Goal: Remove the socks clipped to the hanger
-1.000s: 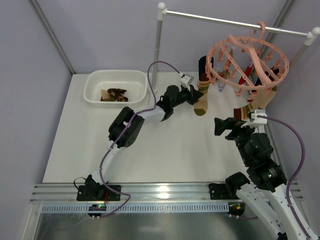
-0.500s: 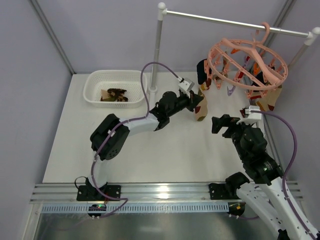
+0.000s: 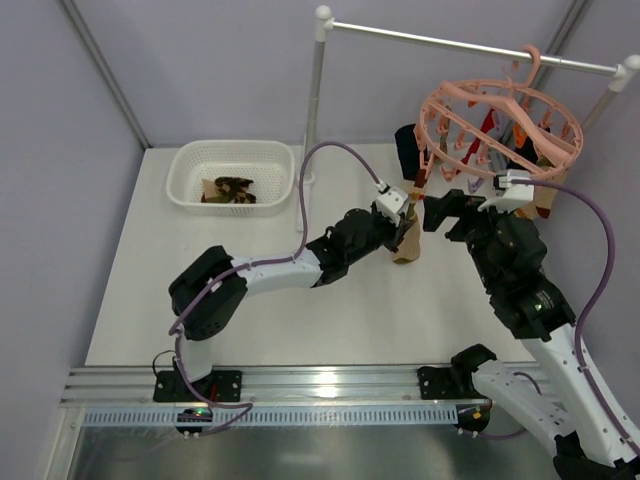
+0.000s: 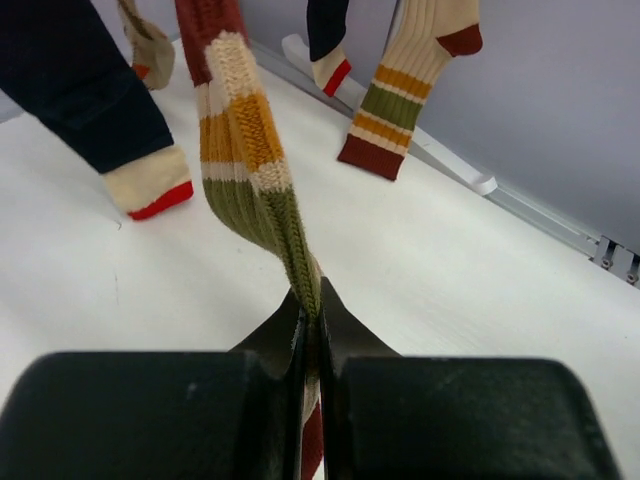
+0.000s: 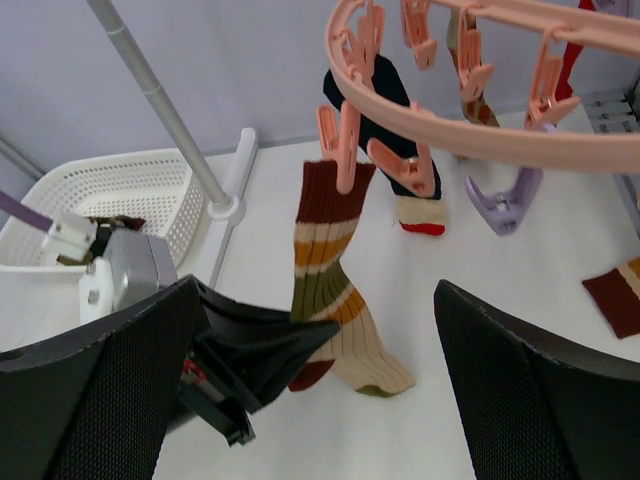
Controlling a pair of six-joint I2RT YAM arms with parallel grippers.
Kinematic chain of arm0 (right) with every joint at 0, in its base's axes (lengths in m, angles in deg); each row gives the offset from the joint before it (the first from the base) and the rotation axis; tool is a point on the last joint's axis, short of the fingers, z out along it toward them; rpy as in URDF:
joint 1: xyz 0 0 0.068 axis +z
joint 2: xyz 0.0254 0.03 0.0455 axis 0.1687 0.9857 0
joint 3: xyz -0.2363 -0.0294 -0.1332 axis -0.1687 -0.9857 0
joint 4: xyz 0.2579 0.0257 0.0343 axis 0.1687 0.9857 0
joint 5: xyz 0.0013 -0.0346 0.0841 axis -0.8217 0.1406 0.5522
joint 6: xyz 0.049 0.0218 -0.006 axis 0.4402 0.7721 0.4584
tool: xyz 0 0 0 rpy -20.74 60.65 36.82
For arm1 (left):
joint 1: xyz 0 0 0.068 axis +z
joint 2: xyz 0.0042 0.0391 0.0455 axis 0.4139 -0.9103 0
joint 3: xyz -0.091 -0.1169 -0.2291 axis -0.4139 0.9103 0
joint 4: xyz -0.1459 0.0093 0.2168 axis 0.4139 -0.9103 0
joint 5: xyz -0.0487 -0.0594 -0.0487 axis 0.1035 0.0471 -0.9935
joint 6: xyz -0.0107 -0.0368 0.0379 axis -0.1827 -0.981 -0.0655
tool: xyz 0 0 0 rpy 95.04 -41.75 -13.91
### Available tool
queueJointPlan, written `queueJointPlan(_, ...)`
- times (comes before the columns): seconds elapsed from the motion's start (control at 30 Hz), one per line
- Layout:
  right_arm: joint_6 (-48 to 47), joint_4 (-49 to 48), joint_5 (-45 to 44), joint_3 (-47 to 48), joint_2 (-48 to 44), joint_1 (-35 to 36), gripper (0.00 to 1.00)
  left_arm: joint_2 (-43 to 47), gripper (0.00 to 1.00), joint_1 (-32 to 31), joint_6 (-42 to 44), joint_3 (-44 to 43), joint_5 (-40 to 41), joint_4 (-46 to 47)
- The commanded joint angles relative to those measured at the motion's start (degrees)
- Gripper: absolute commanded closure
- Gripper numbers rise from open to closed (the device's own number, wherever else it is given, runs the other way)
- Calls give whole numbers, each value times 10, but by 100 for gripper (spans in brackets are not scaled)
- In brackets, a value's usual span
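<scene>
The pink ring hanger [image 3: 500, 118] hangs from the white rail and also shows in the right wrist view [image 5: 480, 125]. An olive, orange and red striped sock [image 5: 330, 250] hangs from one of its pegs [image 5: 346, 150]. My left gripper [image 4: 311, 300] is shut on this sock's lower part [image 4: 245, 140]; in the top view it sits below the ring's left edge [image 3: 400, 218]. My right gripper [image 5: 320, 400] is open and empty, facing the sock from the right [image 3: 440, 212]. A navy sock [image 5: 375, 100] and several other socks [image 4: 400, 90] hang from other pegs.
A white basket [image 3: 232, 175] at the back left holds a brown patterned sock. The white rail stand's post [image 3: 315, 100] rises just left of the hanger, its foot [image 5: 225, 208] on the table. A lilac clip [image 5: 515, 195] dangles from the ring.
My left gripper has moved right and nearer with the striped sock in it. My right gripper has risen toward the hanger's left side. The hanger has swung.
</scene>
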Motion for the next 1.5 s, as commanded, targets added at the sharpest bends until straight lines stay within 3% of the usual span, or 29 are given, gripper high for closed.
queueJointPlan(0.0, -19, -5, 3, 59, 64, -2, 0, 49, 100, -13, 19, 9, 53, -12)
queueJointPlan(0.3, -14, 47, 4, 180, 170, -1, 0, 85, 100, -29, 4, 12, 71, -56)
queueJointPlan(0.6, -3, 76, -3, 225, 226, -2, 0, 89, 100, -46, 13, -4, 80, -92)
queueJointPlan(1.0, 15, 66, -6, 228, 279, -1, 2, 91, 100, -78, 39, -15, 109, -118)
queueJointPlan(1.33, 20, 77, -73, 232, 309, -1, 2, 94, 100, -96, 51, -12, 129, -118)
queueJointPlan(1.47, 24, 82, -109, 233, 319, -1, 6, 93, 100, -103, 57, -12, 131, -118)
